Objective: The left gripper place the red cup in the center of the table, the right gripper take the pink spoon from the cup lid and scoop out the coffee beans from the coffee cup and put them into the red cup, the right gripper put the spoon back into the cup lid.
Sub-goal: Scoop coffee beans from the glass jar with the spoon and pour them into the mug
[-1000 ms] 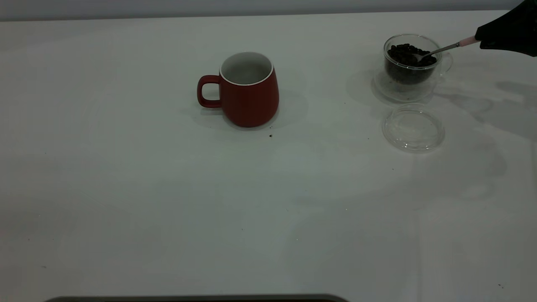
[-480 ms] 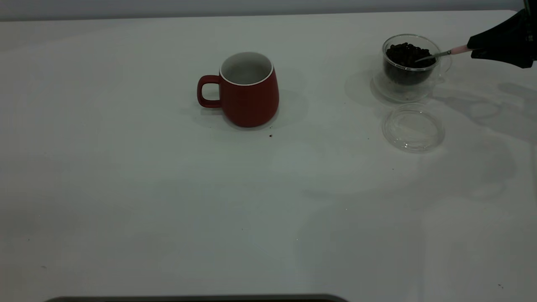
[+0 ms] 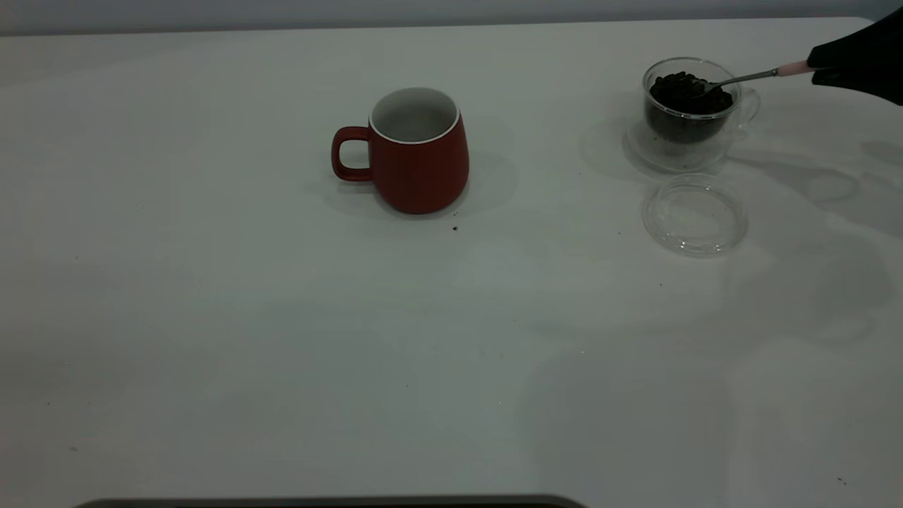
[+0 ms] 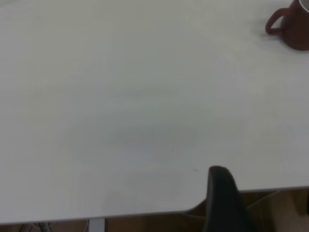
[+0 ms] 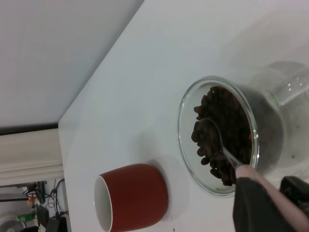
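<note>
Bare table (image 3: 550, 141) lies open between coffee cup (image 3: 688, 113) and red cup (image 3: 420, 152).

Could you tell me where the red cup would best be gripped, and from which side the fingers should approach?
Probably by the loop handle of the red cup: it juts out toward the left arm's side, and the table there is open. The cup stands upright and its belly widens toward the base, so a grip around the body looks likelier to slip. Pinching the rim from above is a fallback.
</note>
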`<state>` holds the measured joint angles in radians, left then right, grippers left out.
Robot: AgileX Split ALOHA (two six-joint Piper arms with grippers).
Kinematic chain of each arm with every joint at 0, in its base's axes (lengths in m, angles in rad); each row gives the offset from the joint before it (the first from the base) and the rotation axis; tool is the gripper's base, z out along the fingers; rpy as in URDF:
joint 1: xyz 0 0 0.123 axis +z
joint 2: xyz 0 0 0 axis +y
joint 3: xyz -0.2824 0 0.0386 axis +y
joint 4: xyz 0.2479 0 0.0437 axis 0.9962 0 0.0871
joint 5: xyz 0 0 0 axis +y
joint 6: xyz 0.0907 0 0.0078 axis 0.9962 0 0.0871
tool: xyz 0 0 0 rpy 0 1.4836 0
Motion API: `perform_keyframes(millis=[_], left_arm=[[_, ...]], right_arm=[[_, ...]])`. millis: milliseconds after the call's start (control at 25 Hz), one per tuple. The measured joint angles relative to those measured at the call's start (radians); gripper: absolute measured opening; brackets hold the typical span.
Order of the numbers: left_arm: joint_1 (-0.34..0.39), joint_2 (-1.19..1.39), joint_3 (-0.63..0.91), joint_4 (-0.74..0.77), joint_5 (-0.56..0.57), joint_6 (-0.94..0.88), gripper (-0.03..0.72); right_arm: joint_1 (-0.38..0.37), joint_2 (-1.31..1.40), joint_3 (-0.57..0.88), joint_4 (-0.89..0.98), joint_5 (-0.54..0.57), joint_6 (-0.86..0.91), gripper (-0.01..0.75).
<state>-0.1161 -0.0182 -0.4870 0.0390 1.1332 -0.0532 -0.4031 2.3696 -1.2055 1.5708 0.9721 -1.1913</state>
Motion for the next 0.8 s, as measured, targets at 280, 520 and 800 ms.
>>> perform_keyframes(millis=[280,520,800], left_arm=[[0.000,0.000,0.000,0.000,0.000,0.000,0.463],[0.000,0.000,0.000,0.000,0.000,0.000,0.463],[0.000,0.000,0.000,0.000,0.000,0.000,0.463]], right_arm=[[-0.010,0.000,0.000,-0.032,0.018,0.007,0.108],[-0.048,0.000,0.000,-0.036,0.061,0.011,0.108],[-0.055,0.024,0.000,0.003,0.131,0.011,0.108]])
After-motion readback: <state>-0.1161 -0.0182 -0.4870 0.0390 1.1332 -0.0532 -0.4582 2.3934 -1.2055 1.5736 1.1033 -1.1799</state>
